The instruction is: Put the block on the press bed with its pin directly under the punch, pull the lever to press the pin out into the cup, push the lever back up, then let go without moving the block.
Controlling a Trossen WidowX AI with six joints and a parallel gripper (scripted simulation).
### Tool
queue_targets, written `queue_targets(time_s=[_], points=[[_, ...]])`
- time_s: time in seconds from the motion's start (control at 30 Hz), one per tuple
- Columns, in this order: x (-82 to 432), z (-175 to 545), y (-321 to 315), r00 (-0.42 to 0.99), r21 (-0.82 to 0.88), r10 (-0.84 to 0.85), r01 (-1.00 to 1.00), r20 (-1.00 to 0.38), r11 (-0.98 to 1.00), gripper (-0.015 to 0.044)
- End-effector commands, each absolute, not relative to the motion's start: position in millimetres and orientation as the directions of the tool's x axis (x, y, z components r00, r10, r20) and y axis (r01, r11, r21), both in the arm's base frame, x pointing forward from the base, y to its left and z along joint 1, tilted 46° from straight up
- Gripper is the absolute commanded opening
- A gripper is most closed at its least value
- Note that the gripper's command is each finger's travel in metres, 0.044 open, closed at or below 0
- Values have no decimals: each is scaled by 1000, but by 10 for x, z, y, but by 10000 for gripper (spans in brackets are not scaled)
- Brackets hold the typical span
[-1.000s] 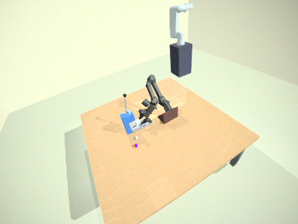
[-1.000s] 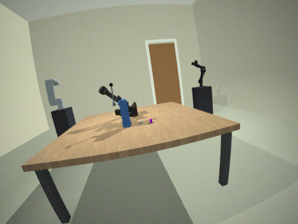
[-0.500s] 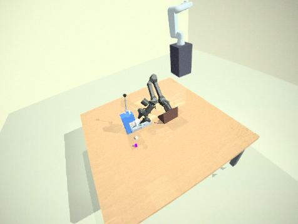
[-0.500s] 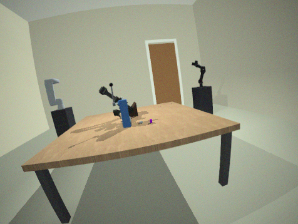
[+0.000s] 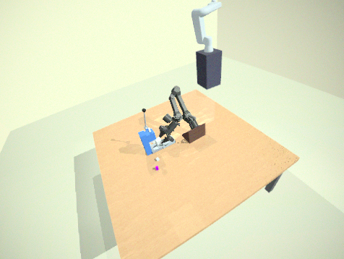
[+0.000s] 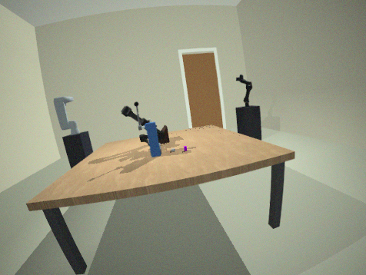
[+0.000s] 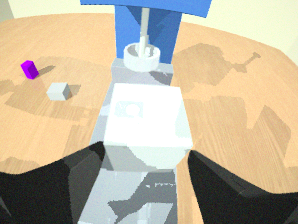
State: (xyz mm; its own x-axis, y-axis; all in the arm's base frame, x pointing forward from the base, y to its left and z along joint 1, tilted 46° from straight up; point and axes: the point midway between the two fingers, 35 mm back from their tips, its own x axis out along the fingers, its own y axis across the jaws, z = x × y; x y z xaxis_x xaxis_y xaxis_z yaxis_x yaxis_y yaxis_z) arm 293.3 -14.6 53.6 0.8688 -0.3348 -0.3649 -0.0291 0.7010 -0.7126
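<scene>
The white block (image 7: 150,117) (image 5: 157,139) lies on the grey press bed (image 7: 100,192) (image 5: 166,145), in front of the blue press (image 7: 125,40) (image 5: 146,141) (image 6: 154,140). A square recess with a round pin (image 7: 132,110) shows in its top, left of centre. The thin punch rod (image 7: 144,25) stands beyond the block, above a round white cup (image 7: 132,63). The pin is not under the punch. My gripper (image 7: 147,152) is open, its fingertips at either side of the block's near end. The lever (image 5: 145,119) (image 6: 138,116) stands upright with a black knob (image 5: 144,110) (image 6: 136,104).
A small grey cube (image 7: 58,91) (image 5: 157,159) (image 6: 172,150) and a purple block (image 7: 30,70) (image 5: 157,168) (image 6: 185,148) lie on the table left of the bed in the wrist view. A dark brown wedge (image 5: 196,133) (image 6: 165,135) stands near the arm's base.
</scene>
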Motion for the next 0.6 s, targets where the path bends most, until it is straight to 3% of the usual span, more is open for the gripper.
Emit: queue_targets(time_s=[0.0, 0.2, 0.57], points=[[2897, 516, -131, 867, -714, -335, -33, -368, 699, 300], [2596, 507, -160, 862, -733, -323, -80, -391, 675, 300], [2610, 507, -159, 862, -729, -322, -76, -391, 680, 300]])
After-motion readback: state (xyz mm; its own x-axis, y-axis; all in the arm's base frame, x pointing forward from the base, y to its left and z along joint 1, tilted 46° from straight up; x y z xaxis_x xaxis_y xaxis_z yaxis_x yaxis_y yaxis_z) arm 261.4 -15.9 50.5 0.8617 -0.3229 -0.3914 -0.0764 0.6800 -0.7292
